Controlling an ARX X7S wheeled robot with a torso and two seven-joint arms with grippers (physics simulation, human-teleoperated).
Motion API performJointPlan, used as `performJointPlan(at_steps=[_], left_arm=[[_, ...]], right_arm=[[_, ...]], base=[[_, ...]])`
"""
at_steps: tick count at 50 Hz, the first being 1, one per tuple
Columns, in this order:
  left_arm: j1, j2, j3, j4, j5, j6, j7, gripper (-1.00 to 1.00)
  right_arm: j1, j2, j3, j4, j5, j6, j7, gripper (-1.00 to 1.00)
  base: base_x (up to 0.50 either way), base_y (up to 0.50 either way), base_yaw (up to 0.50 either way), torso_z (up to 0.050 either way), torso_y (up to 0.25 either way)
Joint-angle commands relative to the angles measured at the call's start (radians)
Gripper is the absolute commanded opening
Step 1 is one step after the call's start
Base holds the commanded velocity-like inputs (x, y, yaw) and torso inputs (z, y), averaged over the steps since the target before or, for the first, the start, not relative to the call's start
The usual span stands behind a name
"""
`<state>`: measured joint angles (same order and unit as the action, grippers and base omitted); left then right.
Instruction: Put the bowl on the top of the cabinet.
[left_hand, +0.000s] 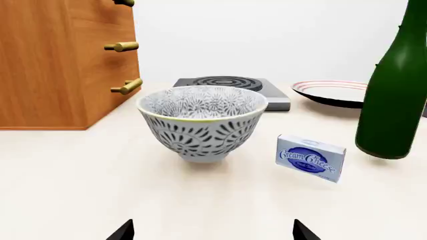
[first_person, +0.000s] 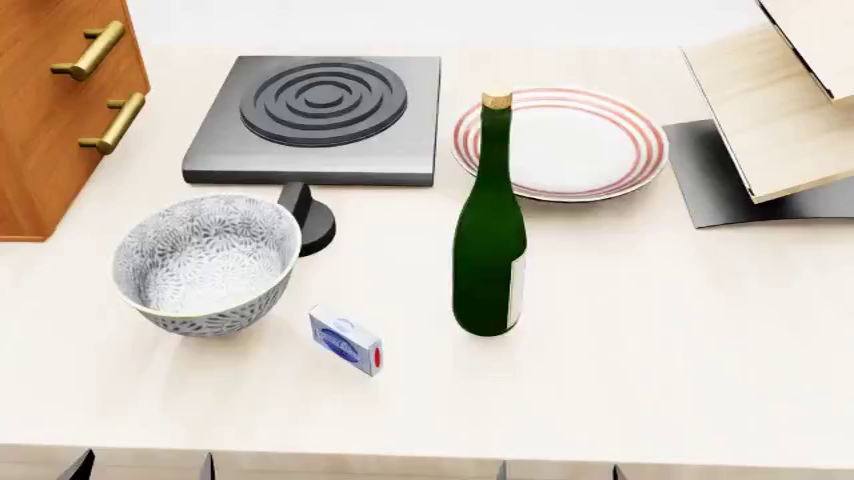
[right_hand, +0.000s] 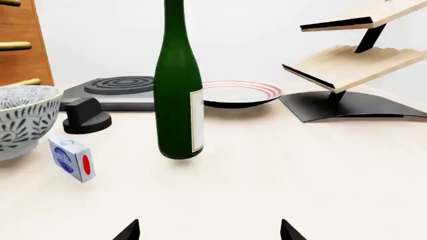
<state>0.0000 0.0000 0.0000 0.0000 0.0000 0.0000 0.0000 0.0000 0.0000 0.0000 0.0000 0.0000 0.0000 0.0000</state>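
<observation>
The bowl (first_person: 204, 263) stands upright on the bench (first_person: 641, 350), on the robot's left side, just beside the front corner of the cabinet (first_person: 54, 110) but not touching it. A small cream cheese box (first_person: 346, 340) lies near it on the right, and the green bottle (first_person: 490, 225) stands further right, between the bowl and the right arm.

In the left wrist view the bowl (left_hand: 201, 122) is straight ahead of the left gripper (left_hand: 212, 231), centred between the two fingertips, which are spread wide and hold nothing. The right gripper (right_hand: 208, 231) is also wide open and empty; from there the bowl (right_hand: 23, 120) is far to the side, to the left of the bottle (right_hand: 178, 85).

So the left arm is clearly the nearer one (and it has a free path). The bowl is round, so there is no long axis to align with; I think a grasp on the near rim, one finger inside and one outside, is the likely way. After that the bowl must go up high, since the cabinet's top is out of every view.
</observation>
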Motion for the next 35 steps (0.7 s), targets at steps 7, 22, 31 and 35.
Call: performJointPlan(at_steps=[7, 22, 31, 35], left_arm=[[-0.003, -0.036, 0.040, 0.010, -0.032, -0.008, -0.047, 1.00], [-0.017, -0.077, 0.084, 0.334, -0.012, -0.222, -0.098, 1.00], [-0.038, -0.092, 0.091, 0.407, -0.024, -0.289, -0.110, 1.00], [-0.043, -0.098, 0.096, 0.426, -0.021, -0.306, -0.119, 1.00]], right_arm=[[0.013, 0.035, -0.041, 0.013, 0.027, 0.029, 0.047, 1.00], [0.021, 0.082, -0.061, -0.356, 0.060, 0.277, 0.077, 1.00], [0.041, 0.099, -0.068, -0.425, 0.066, 0.345, 0.098, 1.00], [0.051, 0.102, -0.068, -0.415, 0.074, 0.345, 0.105, 1.00]], base=[[0.00, 0.00, 0.00, 0.000, 0.000], [0.00, 0.00, 0.00, 0.000, 0.000], [0.00, 0.00, 0.00, 0.000, 0.000], [0.00, 0.00, 0.00, 0.000, 0.000]])
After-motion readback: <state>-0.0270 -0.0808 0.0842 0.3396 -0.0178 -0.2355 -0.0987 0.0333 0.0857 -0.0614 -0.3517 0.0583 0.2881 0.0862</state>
